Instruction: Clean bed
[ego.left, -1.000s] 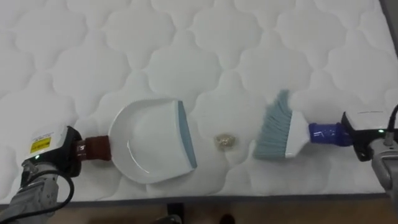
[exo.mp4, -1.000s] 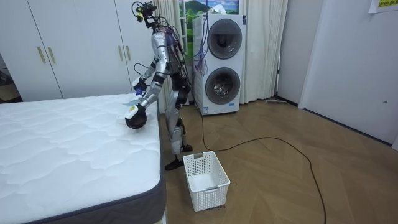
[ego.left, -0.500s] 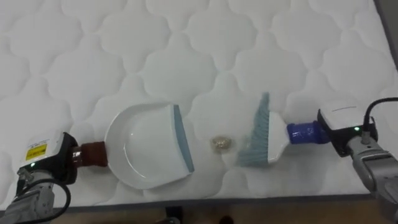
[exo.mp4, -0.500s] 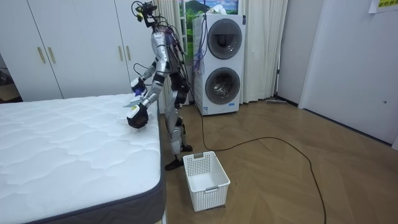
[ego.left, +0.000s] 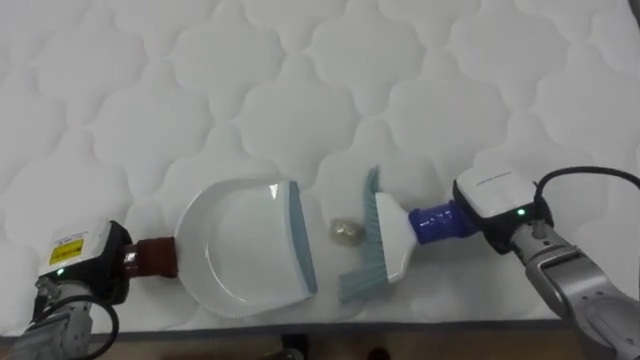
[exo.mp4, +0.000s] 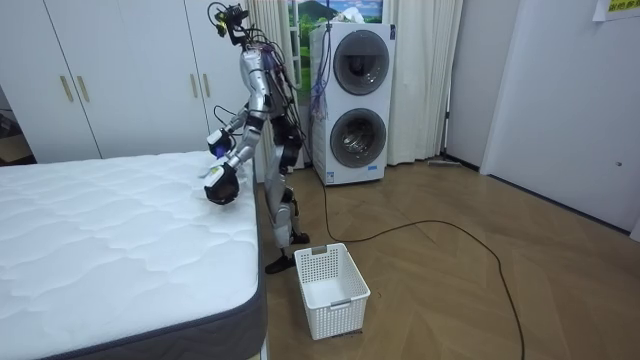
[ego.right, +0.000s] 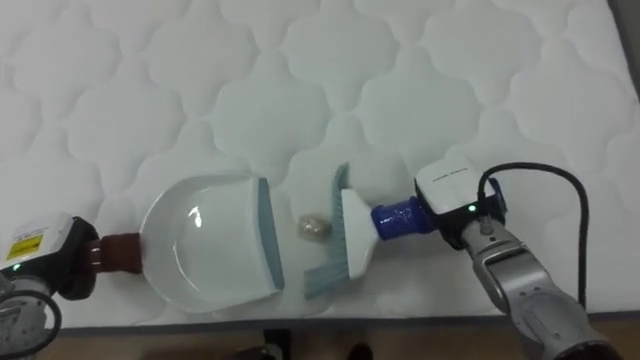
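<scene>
Debris, a small crumpled ball (ego.left: 346, 232), lies on the bed (ego.left: 300, 80) just beside the blue lip of the dustpan (ego.left: 245, 245), between it and the brush (ego.left: 378, 240). The left hand (ego.left: 85, 265) is closed round the dustpan's handle, the right hand (ego.left: 500, 205) round the brush's blue handle.

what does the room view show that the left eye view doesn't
The room view adds the robot standing at the bed's corner, a white basket on the floor beside it, and stacked washing machines behind. The left eye view adds close detail: a small scrap lying between the dustpan lip and the brush bristles. Shared: the quilted mattress, the left hand on the dustpan's handle and the right hand on the brush's.
</scene>
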